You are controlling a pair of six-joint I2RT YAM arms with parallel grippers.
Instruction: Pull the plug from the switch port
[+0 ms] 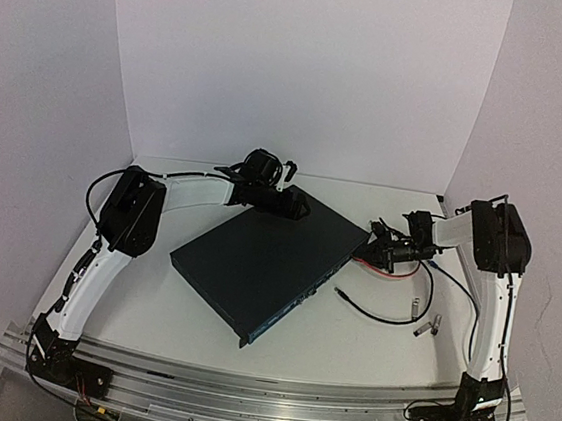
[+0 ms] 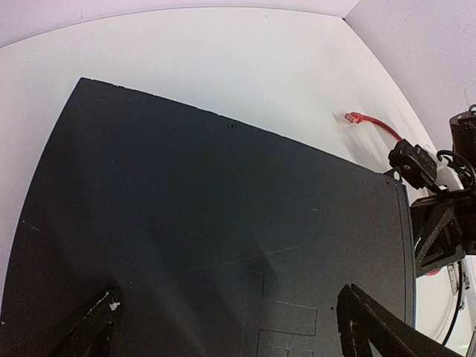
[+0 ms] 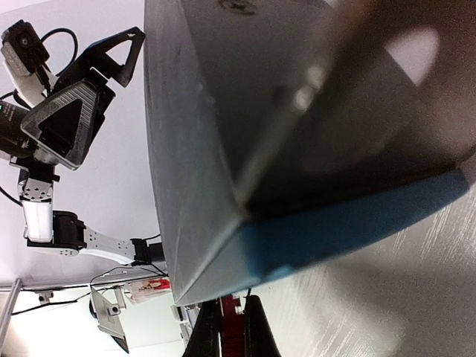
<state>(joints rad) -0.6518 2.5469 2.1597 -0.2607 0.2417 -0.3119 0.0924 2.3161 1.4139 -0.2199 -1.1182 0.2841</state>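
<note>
Switch (image 1: 255, 263): right gripper (image 3: 230, 338) clamped tight on red cable (image 3: 232, 321) at its right corner; left gripper (image 2: 229, 296) hovers over its top, far end, jaws wide apart.

In the top view, the switch (image 1: 265, 264) lies flat in the middle of the surface (image 1: 347, 348), with one corner turned toward the bottom of the frame. The left jaws are over its upper corner, just above the centre of the frame. The right jaws are beside its right corner. A cable (image 1: 387, 272) lies on the surface just right of the switch. In the right wrist view, it sits between the right jaws at the bottom edge. A second lead (image 1: 376, 312) and some loose pieces (image 1: 430, 325) lie at the lower right, apart from the switch.
</note>
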